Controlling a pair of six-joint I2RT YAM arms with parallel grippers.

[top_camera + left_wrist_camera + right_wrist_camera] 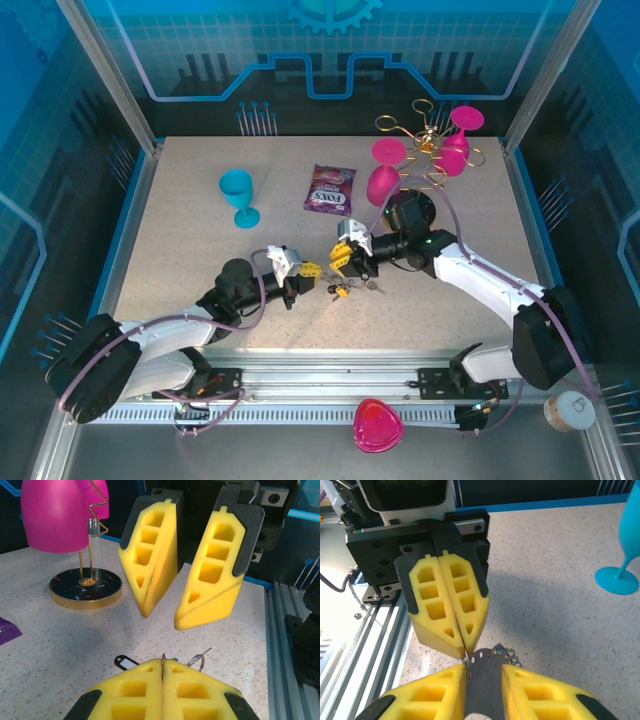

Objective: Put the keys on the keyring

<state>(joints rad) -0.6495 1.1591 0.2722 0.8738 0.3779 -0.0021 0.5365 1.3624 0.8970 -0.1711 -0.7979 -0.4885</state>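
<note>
The keyring (162,660) is hanging above the front middle of the surface (190,230), right between the two grippers. The left gripper (162,670) is pinching the keyring's thin wire, and its jaws are pressing tight together on it. The keys (342,291) are hanging in one small bunch just below the grippers. They are too tiny to count. One black tab (125,662) is showing beside the left jaws.

The right gripper (166,621) is hanging tip to tip with the left one. Its jaws are standing apart, and nothing is showing between them in the left wrist view.

Farther back, one blue goblet (238,192) is standing upright on the left side. One purple bag (330,190) is lying flat near the middle. At the back right, one gold wire rack (428,143) is standing on a round dark base. Two pink goblets (383,185) are hanging upside down on it, one on each side. The blue goblet, the bag and the rack are all well apart from the keys.
</note>
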